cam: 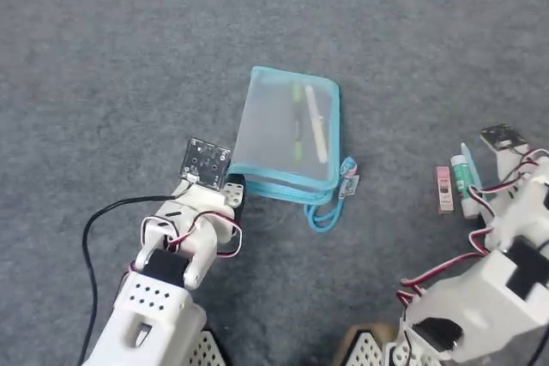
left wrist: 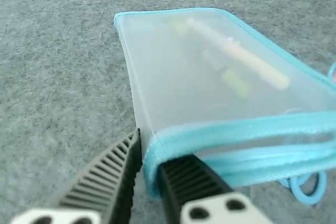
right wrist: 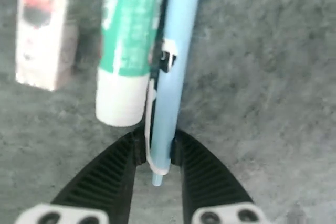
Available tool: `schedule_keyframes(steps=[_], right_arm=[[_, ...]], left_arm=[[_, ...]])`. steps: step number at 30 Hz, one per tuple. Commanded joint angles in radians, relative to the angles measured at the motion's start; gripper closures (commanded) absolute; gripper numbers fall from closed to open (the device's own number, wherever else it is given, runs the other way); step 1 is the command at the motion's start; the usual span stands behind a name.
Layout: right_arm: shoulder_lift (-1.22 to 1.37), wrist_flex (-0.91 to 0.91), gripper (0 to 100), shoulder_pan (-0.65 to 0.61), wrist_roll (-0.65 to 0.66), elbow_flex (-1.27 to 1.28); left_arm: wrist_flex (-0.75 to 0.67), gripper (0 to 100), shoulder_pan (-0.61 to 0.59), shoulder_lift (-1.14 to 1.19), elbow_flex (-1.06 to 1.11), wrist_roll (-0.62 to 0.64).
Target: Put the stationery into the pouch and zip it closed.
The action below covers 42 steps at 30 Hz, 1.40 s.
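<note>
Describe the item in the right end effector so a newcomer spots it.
Right of the translucent teal-edged zip pouch, three items lie side by side on grey carpet. It is the outermost: a slim light-blue pen, thinner than the green-and-white tube beside it and longer than the short pink box.

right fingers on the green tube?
No, the right fingers grip the blue pen, with the green tube alongside.

Clear pouch (cam: 276,130) on grey carpet (cam: 103,66)

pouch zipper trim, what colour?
Turquoise. The zipper trim of the pouch shows best in the left wrist view.
</note>
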Motion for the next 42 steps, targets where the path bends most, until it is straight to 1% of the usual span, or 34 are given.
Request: schedule_keyframes(steps=[1, 4, 9, 14, 16, 18, 22, 24, 26, 29, 33, 42], right_arm=[[-0.110, 0.119, 99.1, 0.001, -0.157, -0.080], [-0.219, 0.229, 99.1, -0.022, -0.153, -0.130], [-0.421, 0.357, 99.1, -0.090, -0.160, -0.140], [-0.631, 0.533, 99.1, -0.229, -0.161, -0.137], [-0.722, 0.598, 99.1, -0.314, -0.155, -0.127], [-0.825, 0.659, 99.1, -0.430, -0.153, -0.103], [-1.024, 0.736, 99.1, -0.743, -0.124, 0.005], [-1.099, 0.750, 99.1, -0.880, -0.141, 0.072], [-1.130, 0.750, 99.1, -0.975, -0.186, 0.135], [-1.113, 0.743, 99.1, -1.070, -0.233, 0.209], [-1.050, 0.736, 99.1, -1.129, -0.302, 0.219], [-0.806, 0.618, 99.1, -1.118, -0.457, 0.181]], left_arm=[[-0.032, 99, -0.008, 0.002, -0.016, 0.009], [-0.032, 99, -0.006, 0.002, -0.016, 0.009], [-0.034, 99, -0.006, 0.002, -0.019, 0.009], [-0.034, 99, -0.003, 0.002, -0.019, 0.009], [-0.034, 99, 0.002, 0.002, -0.019, 0.009], [-0.035, 99, 0.000, 0.002, -0.021, 0.009], [-0.058, 99, -0.005, 0.002, -0.019, 0.009], [-0.064, 99, -0.006, 0.002, -0.018, 0.009], [-0.064, 99, -0.006, 0.002, -0.018, 0.009], [-0.064, 99, -0.002, 0.002, -0.019, 0.009], [-0.068, 99, 0.002, 0.002, -0.019, 0.009], [-0.068, 99, 0.002, 0.002, -0.021, 0.009]])
